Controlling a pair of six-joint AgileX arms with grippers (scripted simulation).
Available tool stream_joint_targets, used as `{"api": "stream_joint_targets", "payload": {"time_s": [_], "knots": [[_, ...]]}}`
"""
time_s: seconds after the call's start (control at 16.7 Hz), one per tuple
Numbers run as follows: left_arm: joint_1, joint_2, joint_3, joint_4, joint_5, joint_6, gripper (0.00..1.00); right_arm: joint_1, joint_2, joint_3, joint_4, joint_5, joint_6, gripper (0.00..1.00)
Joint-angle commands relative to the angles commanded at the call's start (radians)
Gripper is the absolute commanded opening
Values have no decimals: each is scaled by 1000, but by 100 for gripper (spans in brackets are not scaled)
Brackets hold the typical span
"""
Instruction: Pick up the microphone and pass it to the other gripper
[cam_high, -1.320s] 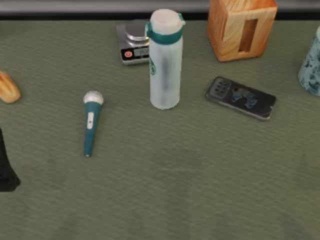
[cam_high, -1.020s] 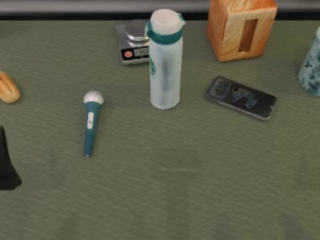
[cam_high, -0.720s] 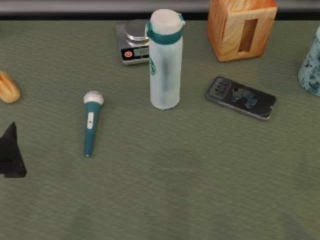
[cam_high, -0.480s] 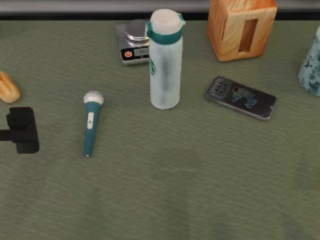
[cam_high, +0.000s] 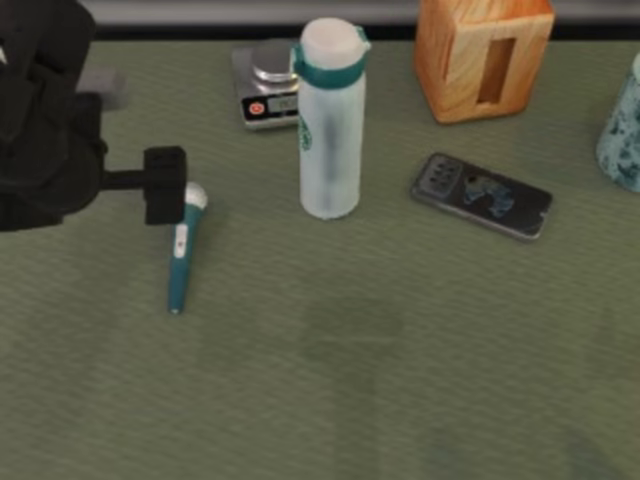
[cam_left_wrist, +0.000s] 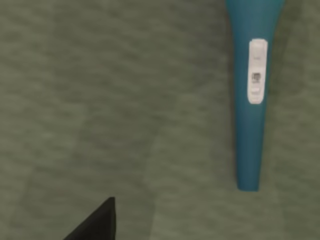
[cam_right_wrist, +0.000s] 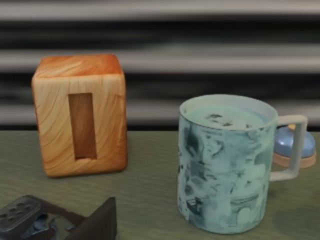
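- The microphone (cam_high: 181, 252) lies flat on the green table (cam_high: 400, 360), at the left-centre, its round head pointing toward the far edge and its thin tail toward the near edge.
- The left gripper (cam_high: 165, 185) hangs mostly left of the microphone's head and covers only its left part; whether its fingers are apart or together cannot be told.
- In the left wrist view the teal handle (cam_left_wrist: 252, 95) with its white switch lies bare on the cloth.
- A tall white bottle (cam_high: 330, 120) stands upright near the microphone, to its right.
- Behind the bottle sits a small scale (cam_high: 265, 85); further right are a wooden box (cam_high: 480, 55), a phone (cam_high: 481, 195) and a mug (cam_right_wrist: 225, 162).
- The right gripper (cam_right_wrist: 97, 222) is parked near the mug and the phone.
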Motion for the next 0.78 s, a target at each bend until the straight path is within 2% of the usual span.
{"api": "stream_joint_targets", "payload": {"time_s": [0.36,0.78], "knots": [[-60,320,227,-176,-7,-53,100,0,0,0,0,0,0,100],[-60,351,245,-195,-9,-57,100,0,0,0,0,0,0,100]]}}
